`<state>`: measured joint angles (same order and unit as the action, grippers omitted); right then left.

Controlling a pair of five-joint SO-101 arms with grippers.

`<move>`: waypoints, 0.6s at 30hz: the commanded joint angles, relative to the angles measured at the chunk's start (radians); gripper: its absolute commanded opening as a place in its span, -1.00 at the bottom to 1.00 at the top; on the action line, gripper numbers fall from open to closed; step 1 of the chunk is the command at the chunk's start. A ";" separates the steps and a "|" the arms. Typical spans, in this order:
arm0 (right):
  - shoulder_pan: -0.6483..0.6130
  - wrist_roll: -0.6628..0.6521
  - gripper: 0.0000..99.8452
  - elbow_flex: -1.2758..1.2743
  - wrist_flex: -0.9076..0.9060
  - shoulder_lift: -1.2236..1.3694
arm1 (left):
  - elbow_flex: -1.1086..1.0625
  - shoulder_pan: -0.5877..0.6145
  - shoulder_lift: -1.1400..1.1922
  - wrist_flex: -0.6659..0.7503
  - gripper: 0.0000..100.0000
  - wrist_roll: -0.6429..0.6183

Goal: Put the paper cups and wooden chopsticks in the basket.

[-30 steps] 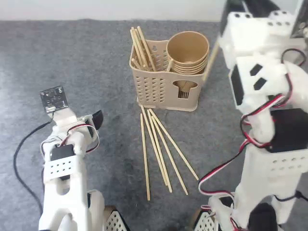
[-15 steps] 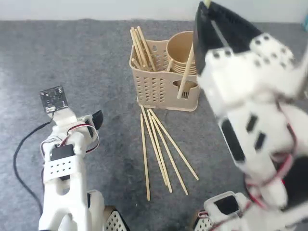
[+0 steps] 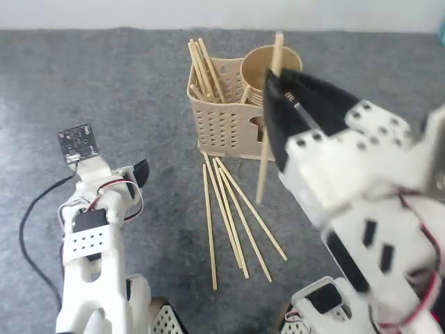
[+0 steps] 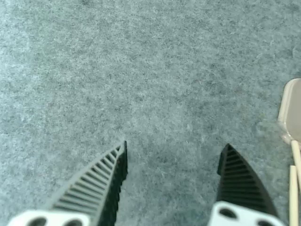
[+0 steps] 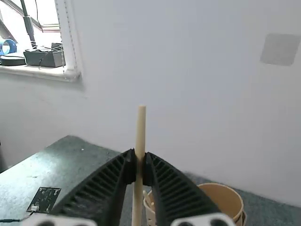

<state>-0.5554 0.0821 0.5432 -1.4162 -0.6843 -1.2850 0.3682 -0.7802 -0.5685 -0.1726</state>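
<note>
Basket (image 3: pixel 229 129): set far centre on grey mat (image 3: pixel 104 90).
Paper cups (image 3: pixel 261 66): stacked in the basket's right compartment.
Wooden chopsticks (image 3: pixel 203 66): a bundle is stood in the left compartment.
Loose chopsticks (image 3: pixel 233 216): several are laid on the mat, just near of the basket.
Right gripper (image 5: pixel 138 162): fingers are clamped on one chopstick (image 5: pixel 140 125), held about upright near the cups.
Left gripper (image 4: pixel 175 148): fingers are spread wide above bare mat, near left.

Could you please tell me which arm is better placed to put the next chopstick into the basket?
Right: its hand grips a chopstick near the basket; the left hand is open over the grey mat.
</note>
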 commanded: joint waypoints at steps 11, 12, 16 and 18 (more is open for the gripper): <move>-0.005 -0.012 -0.98 0.031 -0.329 -0.134 | 0.007 0.003 -0.023 0.029 -0.42 0.014; -0.005 -0.011 -0.98 0.031 -0.346 -0.157 | 0.007 0.003 -0.023 0.029 -0.42 0.014; -0.002 -0.017 -0.98 0.018 -0.367 -0.231 | 0.007 0.003 -0.023 0.029 -0.42 0.014; -0.002 -0.017 -0.98 -0.055 -0.366 -0.272 | 0.007 0.003 -0.023 0.029 -0.42 0.014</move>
<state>-0.5508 0.0821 0.5447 -1.7553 -0.9252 -1.2850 0.3682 -0.7802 -0.5685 -0.1726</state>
